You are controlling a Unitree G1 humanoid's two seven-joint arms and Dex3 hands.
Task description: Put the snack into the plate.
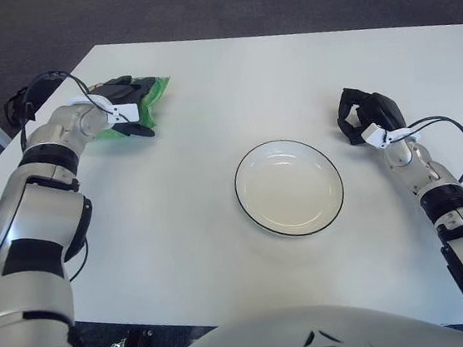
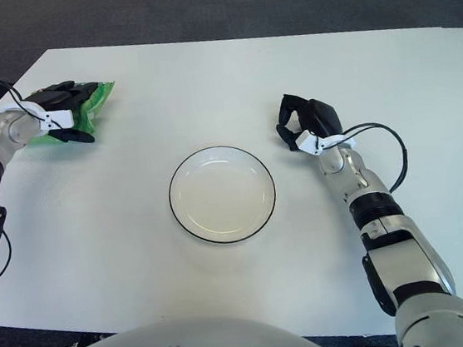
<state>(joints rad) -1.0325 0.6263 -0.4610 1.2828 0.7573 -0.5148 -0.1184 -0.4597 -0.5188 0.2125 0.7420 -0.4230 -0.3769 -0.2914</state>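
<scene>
Left hand (image 1: 123, 102) clamped on the green snack (image 1: 149, 97) (plate (image 1: 288, 187) to its right); right hand (image 1: 367, 116) curled, holding nothing.

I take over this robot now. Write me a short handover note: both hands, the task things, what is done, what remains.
Left hand: at the table's far left, fingers around the green snack bag, which shows no lift off the table.
Right hand: idle, right of the plate, fingers curled, holding nothing.
Plate: centre of table, nothing in it.
Done: snack reached.
Left: lift it, carry it right, release it in the plate.
</scene>
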